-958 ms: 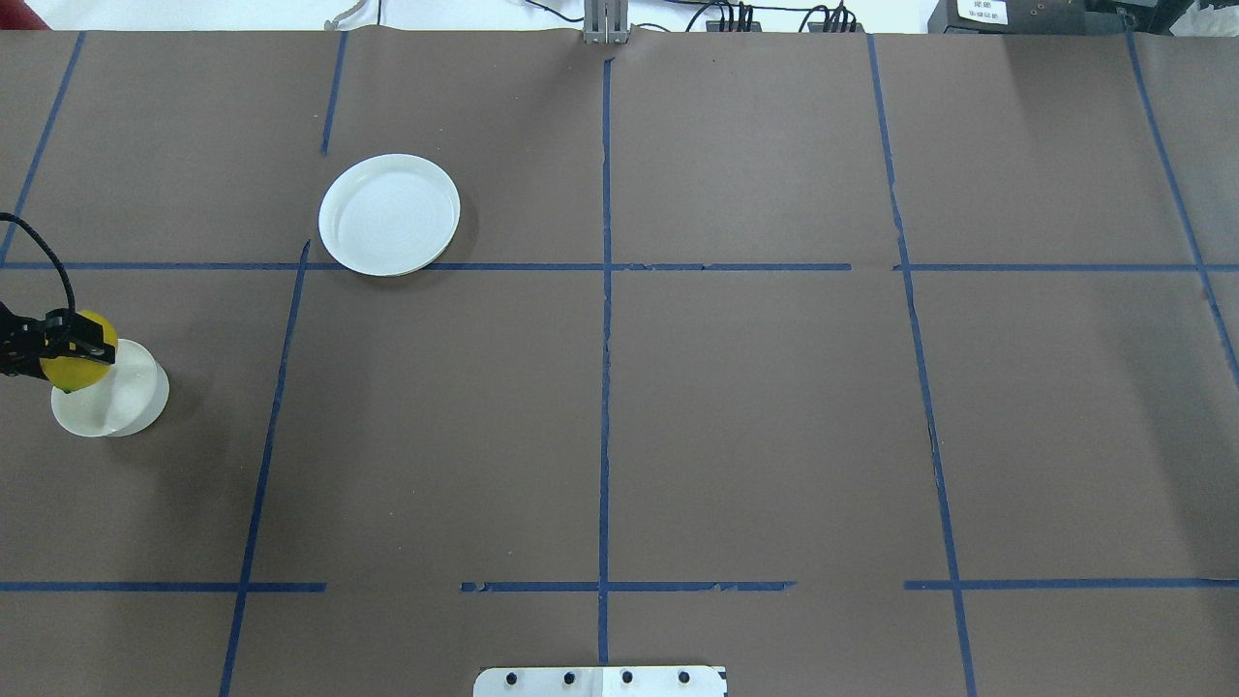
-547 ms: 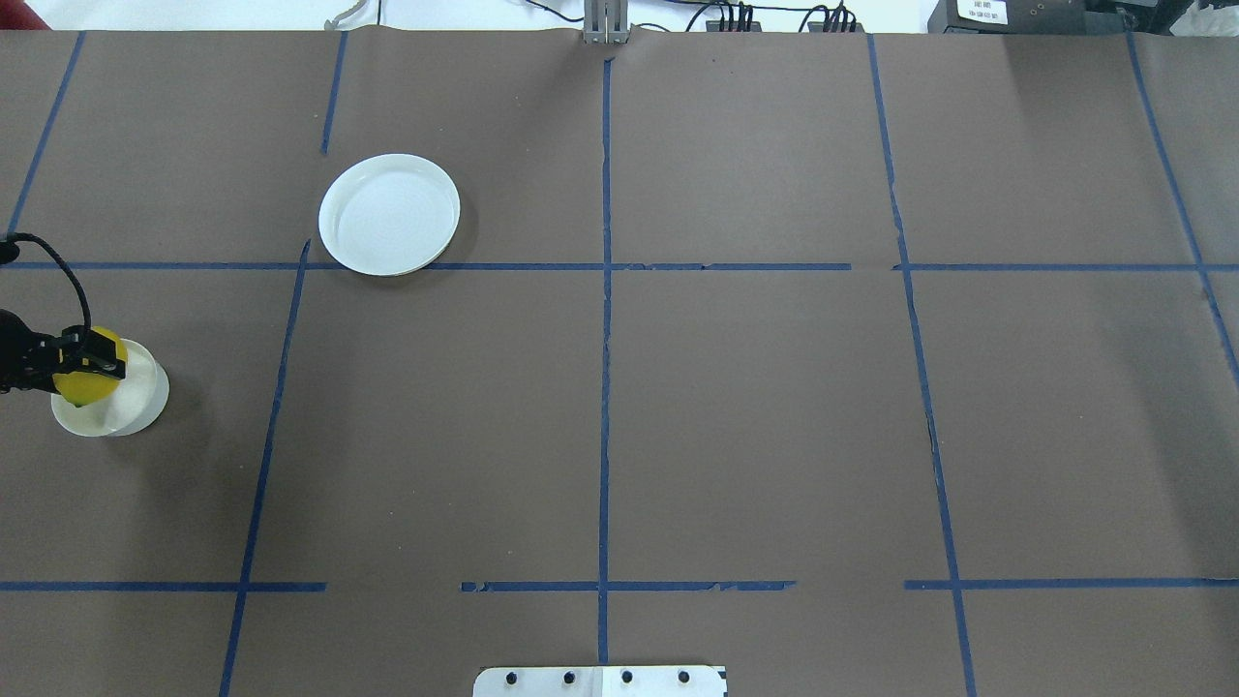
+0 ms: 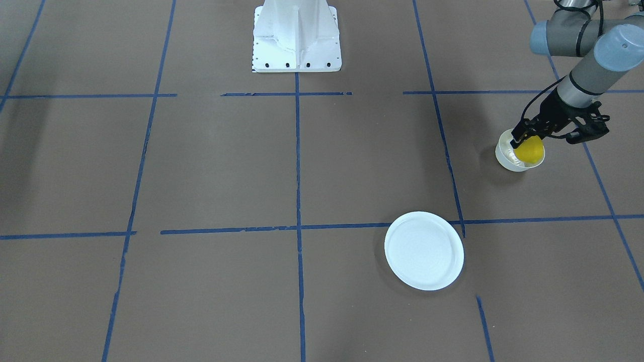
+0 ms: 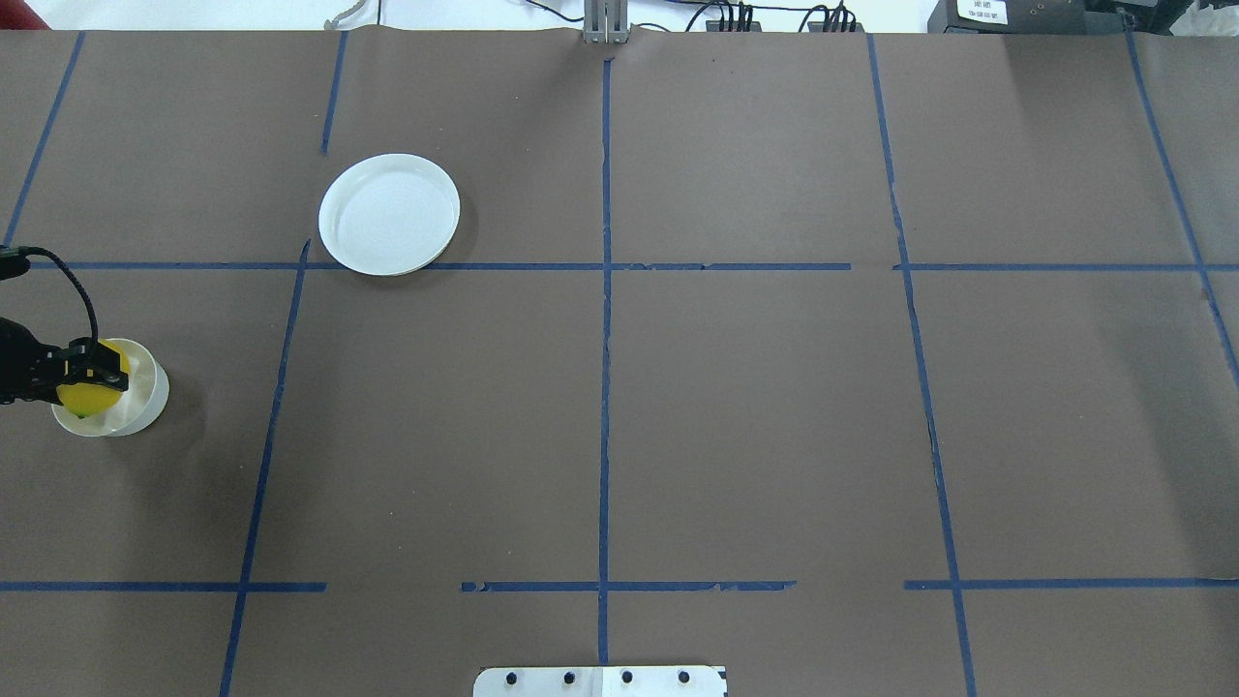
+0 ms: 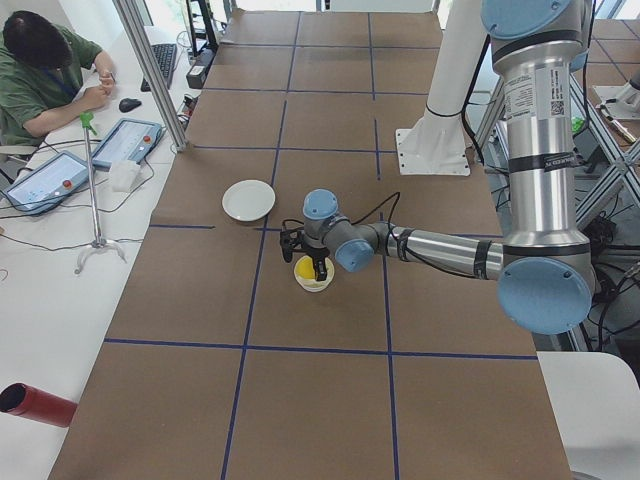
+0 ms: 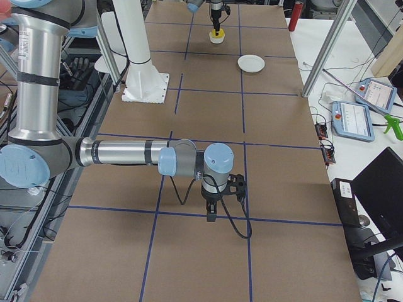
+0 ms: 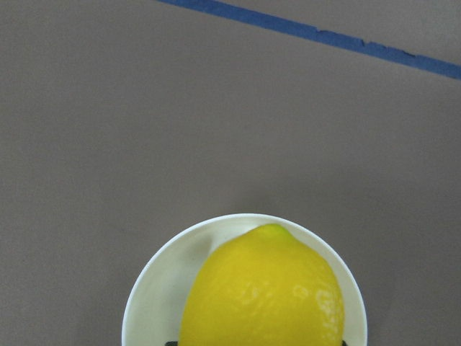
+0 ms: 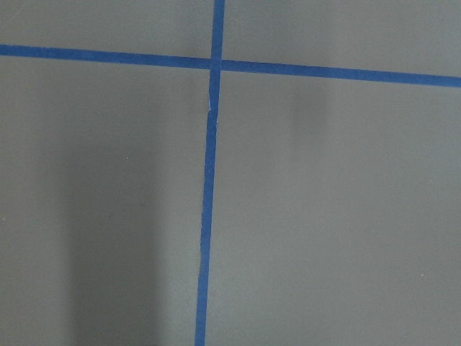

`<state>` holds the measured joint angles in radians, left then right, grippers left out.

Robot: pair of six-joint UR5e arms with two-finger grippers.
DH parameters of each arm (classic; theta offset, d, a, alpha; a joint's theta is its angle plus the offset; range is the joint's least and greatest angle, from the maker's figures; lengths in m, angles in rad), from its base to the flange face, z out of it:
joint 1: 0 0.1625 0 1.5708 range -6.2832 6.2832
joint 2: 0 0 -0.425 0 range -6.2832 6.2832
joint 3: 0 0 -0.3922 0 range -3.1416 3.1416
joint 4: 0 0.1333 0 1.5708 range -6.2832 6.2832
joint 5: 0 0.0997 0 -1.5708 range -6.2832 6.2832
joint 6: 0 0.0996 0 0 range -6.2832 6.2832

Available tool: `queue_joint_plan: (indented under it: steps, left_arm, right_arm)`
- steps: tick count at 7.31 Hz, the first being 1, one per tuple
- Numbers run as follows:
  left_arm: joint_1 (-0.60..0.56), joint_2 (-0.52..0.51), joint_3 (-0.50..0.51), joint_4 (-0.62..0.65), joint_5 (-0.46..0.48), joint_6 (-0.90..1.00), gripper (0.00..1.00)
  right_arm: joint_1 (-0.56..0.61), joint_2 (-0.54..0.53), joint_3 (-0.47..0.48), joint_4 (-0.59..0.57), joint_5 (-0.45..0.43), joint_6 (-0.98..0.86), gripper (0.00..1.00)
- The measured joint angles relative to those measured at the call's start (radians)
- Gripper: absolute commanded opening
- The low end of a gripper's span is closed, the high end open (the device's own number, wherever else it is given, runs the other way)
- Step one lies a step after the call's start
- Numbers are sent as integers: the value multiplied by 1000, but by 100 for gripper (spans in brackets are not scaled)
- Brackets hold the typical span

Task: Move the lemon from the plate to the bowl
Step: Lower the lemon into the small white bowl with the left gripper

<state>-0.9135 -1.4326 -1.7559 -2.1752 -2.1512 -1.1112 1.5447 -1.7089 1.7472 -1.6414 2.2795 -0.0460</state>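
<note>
Yellow lemon [image 4: 87, 395] is squeezed between the left jaws, right at the mouth of the white bowl [image 4: 147, 392]. The plate [image 4: 389, 215] lies well away from them. I cannot tell how the right jaws stand.

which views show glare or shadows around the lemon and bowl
Left wrist view: sharp, with small pale glints on the lemon, and no harsh glare on the bowl. Overhead view: the bowl throws a soft shadow to its right. Front-facing view: the same shadow falls to its left. Right wrist view: only dim shadow bands on the table.
</note>
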Motion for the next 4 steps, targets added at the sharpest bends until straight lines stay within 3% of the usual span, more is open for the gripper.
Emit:
queue_joint_plan:
  steps: [4]
  left_arm:
    - [-5, 3, -20, 7, -9, 10, 100]
  right_arm:
    - [0, 0, 0, 0, 0, 0, 100]
